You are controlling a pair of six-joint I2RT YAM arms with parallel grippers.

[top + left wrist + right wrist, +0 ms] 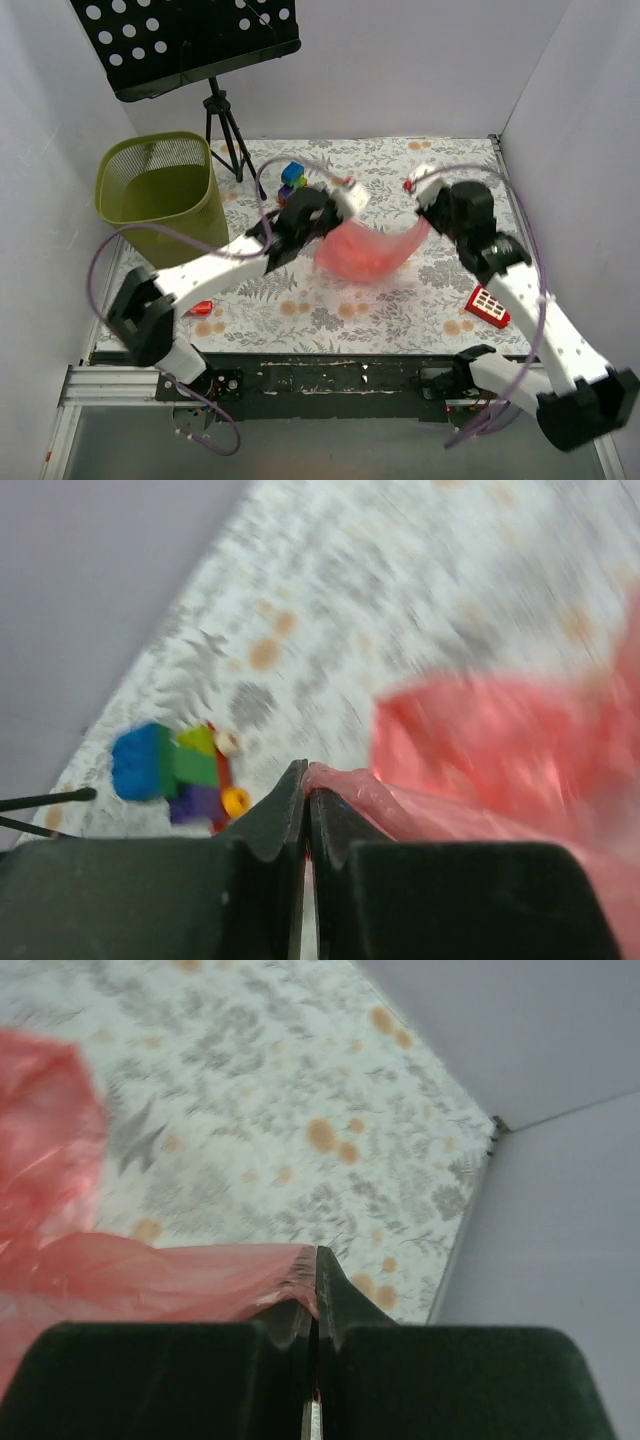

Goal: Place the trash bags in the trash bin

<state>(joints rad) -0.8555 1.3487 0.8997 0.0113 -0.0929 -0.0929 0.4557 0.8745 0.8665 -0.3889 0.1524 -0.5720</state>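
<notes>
**Over the table's middle, one bag stretched between two shut grippers**

At the table's (330,312) 9 o'clock edge, seen from above, stands the bin (158,195), upright, its mouth open, olive mesh walls showing nothing red inside. Behind it, at 11 o'clock, a black music stand (185,40) rises on tripod legs. At 8 o'clock, a small red thing (201,308) peeks out from under the left arm; what it is cannot be told.

The left arm reaches from its base toward 1 o'clock. The left gripper (305,782) has its jaws pressed together, pinching a thin edge of the bag (365,250) at its tips, as its wrist view shows. At 12 o'clock, just beyond that gripper, lies a cluster of toy blocks (175,770), blue, green, yellow and purple, apart from the bag.

The bag is the one piece of red-pink film in sight. It hangs over the table's middle, well right of the bin, held at both ends and sagging in a pouch toward 6 o'clock between the two grippers. In the left wrist view it is blurred.

The right gripper (316,1260) sits at about 1 o'clock, its arm coming in from 5 o'clock. Its jaws are likewise closed tight on the bag's other edge, the film bunching to the left of the tips. At 4 o'clock, beside the right arm, lies a red block (487,306) with white squares, clear of the bag.
</notes>
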